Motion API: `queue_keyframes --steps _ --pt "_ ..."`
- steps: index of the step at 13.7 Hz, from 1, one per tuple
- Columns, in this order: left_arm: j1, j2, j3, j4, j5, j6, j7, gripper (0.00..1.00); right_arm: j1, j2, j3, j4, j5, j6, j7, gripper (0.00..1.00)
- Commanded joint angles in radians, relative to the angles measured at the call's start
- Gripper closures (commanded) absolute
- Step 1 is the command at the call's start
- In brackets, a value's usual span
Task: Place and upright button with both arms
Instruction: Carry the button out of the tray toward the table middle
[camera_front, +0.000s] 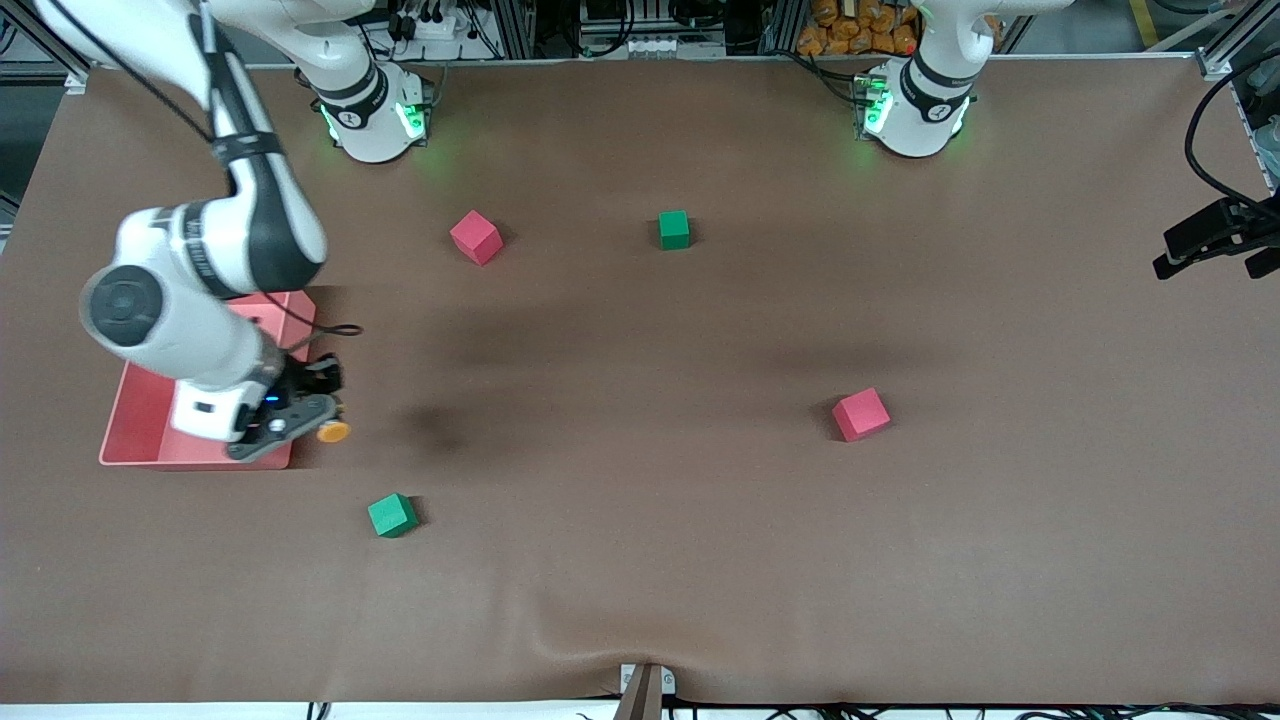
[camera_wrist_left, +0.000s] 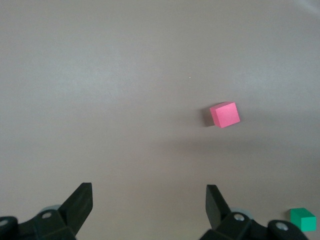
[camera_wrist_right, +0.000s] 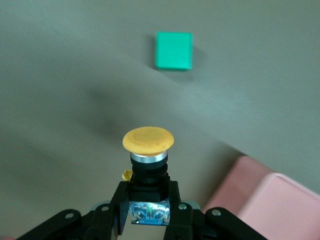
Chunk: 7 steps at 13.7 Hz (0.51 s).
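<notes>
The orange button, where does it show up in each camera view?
Front view: button in the right pincer, beside the pink tray.
Left wrist view: not in it.
Right wrist view: button clamped at lower centre.
Shared landmark: green cube.

Robotics lab, brown-covered table (camera_front: 640, 560), aluminium framing, cable bundles, foam cubes (camera_front: 860, 414)

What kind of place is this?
Probably a robotics lab: two white arms bolted to a brown table, cubes scattered as props, racks and cables along the table's edge by the bases.
</notes>
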<state>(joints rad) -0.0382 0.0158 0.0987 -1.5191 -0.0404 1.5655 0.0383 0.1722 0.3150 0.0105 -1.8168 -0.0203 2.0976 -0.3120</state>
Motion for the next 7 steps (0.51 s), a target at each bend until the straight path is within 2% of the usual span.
queue_keyframes --steps 1,2,3,7 --pt "0.004 0.009 0.001 0.016 -0.019 -0.016 0.028 0.0 0.081 0.079 -0.012 0.099 0.104 -0.036 0.105 1.0" --pt "0.004 0.013 0.001 0.016 -0.019 -0.016 0.028 0.0 0.108 0.094 -0.012 0.111 0.213 -0.045 0.111 1.0" --pt "0.004 0.013 0.001 0.014 -0.019 -0.016 0.028 0.0 0.154 0.113 -0.014 0.132 0.285 -0.047 0.116 1.0" --pt "0.003 0.01 0.001 0.019 -0.019 -0.016 0.026 0.0 0.291 0.251 -0.017 0.292 0.284 -0.045 0.283 1.0"
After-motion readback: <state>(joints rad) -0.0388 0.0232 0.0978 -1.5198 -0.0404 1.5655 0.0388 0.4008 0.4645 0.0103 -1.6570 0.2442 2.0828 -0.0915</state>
